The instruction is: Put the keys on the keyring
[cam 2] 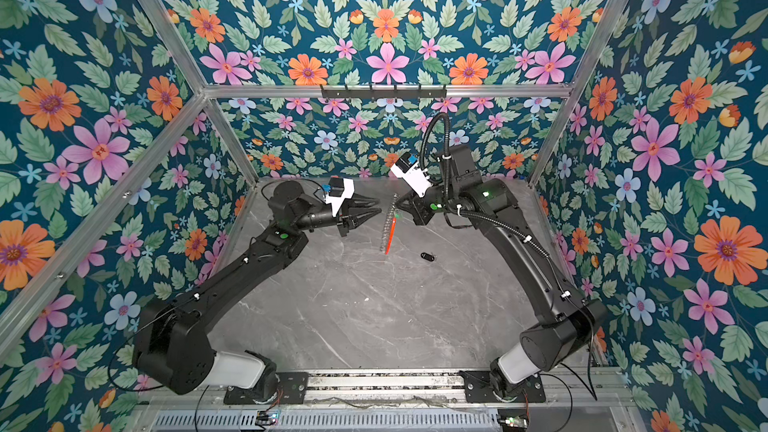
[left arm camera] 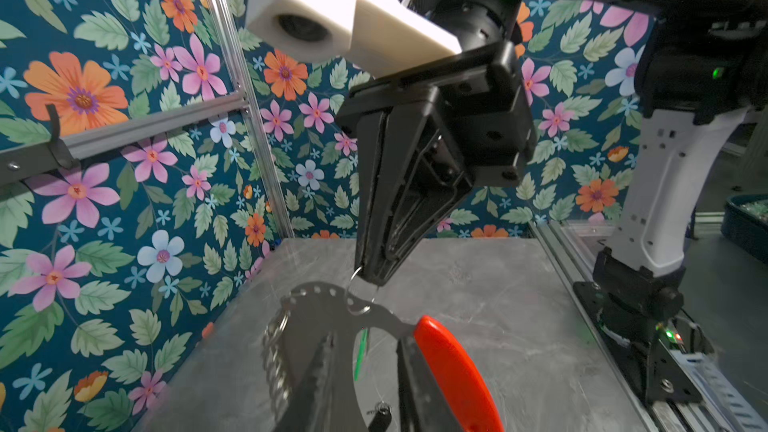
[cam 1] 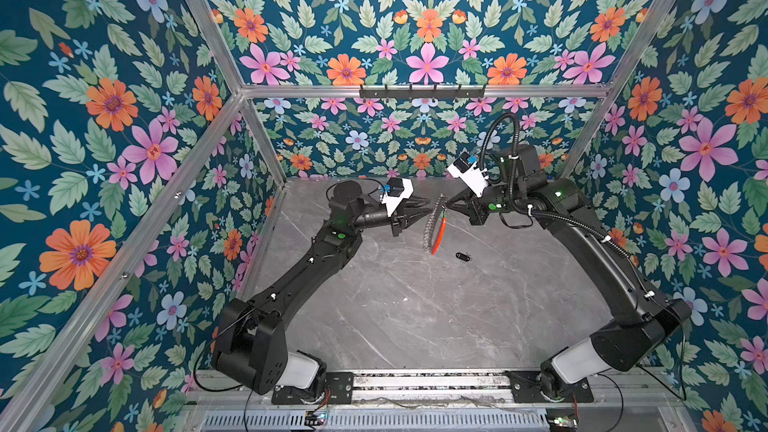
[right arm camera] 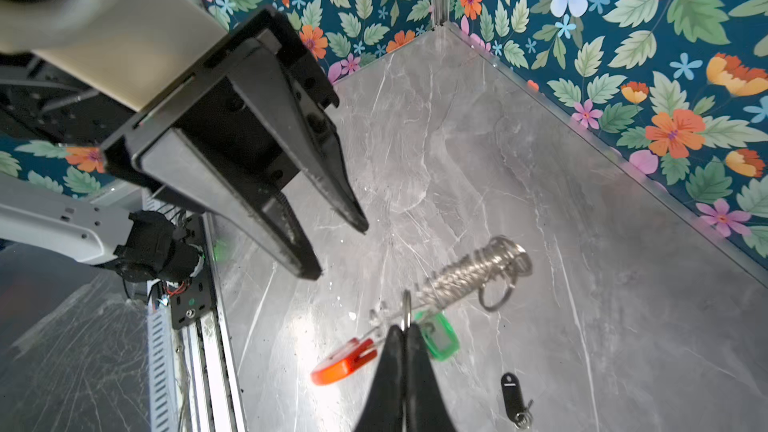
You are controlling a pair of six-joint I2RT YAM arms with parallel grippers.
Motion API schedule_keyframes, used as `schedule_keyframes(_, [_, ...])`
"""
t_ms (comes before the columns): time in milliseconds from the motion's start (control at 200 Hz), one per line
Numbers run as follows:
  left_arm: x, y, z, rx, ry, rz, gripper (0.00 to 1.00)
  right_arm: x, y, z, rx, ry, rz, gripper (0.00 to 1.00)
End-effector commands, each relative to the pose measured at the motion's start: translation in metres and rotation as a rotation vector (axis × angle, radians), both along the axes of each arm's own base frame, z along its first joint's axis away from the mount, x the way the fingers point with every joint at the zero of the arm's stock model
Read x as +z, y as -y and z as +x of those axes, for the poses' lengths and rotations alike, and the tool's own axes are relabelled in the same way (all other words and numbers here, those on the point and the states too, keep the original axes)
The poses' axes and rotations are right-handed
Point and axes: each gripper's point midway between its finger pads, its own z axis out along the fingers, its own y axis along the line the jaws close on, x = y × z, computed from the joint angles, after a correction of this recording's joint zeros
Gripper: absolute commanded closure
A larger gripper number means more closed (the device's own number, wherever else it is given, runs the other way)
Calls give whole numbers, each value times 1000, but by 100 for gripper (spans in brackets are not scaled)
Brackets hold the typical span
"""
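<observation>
While one keyring hangs, one green key and one black key show.

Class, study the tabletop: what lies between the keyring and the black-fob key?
Nothing. In both top views only bare grey table separates the keyring from the black-fob key.

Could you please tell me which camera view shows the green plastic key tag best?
The right wrist view: the green plastic key tag shows its broad face and pale label. The left wrist view catches only a thin green edge; both top views show a green speck.
</observation>
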Motion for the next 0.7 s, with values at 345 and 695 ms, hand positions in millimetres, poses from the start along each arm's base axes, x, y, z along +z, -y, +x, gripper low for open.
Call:
schedule_keyframes(345, [4,10,-9,-143,-24,12,71,2,-12,-22,105,56,-20,100])
schedule_keyframes(695, [3,15,-12,-179,-42,7,76,9,-17,-21,117,74,-2,100])
